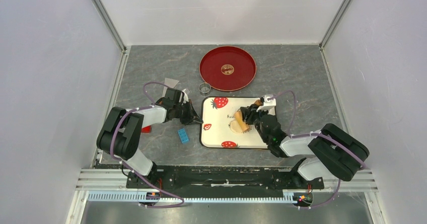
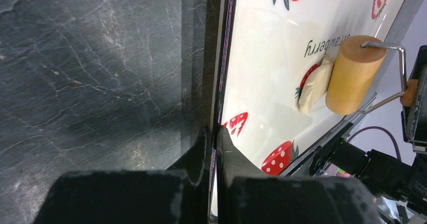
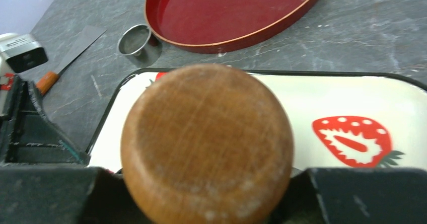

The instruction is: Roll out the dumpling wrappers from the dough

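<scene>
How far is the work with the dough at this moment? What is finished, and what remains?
Done: the left gripper is shut on the edge of the strawberry tray, and the right gripper grips the roller by its handle. In hand: the roller lies against the dough, which looks thick, not flat. Left: rolling it thin; the metal ring stands unused by the red plate, and no finished wrapper is visible.

- Red tray (image 1: 211,72): round, gold emblem at centre; upper centre of the top view.
- Ring (image 1: 204,88): metal, just beside the red tray's lower left.
- Strawberry tray (image 1: 216,129): white, dark-rimmed, centre.
- Blue block (image 1: 183,135): left of the strawberry tray.
- Knife (image 3: 75,50): orange handle, upper left of the right wrist view.
- Table (image 1: 302,78): grey stone-patterned top.
</scene>
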Controlling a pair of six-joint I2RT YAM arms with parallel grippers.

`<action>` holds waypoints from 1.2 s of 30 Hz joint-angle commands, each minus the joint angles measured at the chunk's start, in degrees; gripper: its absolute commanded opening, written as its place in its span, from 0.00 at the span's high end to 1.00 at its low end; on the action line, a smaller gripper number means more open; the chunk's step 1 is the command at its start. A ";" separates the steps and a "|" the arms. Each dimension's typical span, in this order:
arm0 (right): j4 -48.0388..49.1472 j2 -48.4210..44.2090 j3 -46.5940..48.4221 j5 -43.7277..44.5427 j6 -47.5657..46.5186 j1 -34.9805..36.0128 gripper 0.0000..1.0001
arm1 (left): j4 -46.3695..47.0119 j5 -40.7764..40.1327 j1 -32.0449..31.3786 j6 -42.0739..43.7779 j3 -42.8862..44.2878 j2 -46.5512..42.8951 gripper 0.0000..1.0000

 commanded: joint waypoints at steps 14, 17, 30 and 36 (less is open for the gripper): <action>-17.15 10.84 -1.70 3.99 -5.96 3.18 1.00 | -4.29 -10.14 0.15 0.30 -2.92 3.79 0.98; -18.63 10.15 -1.09 5.61 -6.32 4.23 1.00 | -4.27 -10.08 0.16 0.30 -2.82 3.89 0.98; -31.29 -2.23 9.00 13.87 -12.44 4.58 1.00 | -4.03 -9.62 0.24 0.39 -2.90 4.01 0.98; -30.07 -4.98 12.04 12.16 -14.97 6.70 1.00 | -3.87 -9.44 0.24 0.36 -2.88 4.10 0.98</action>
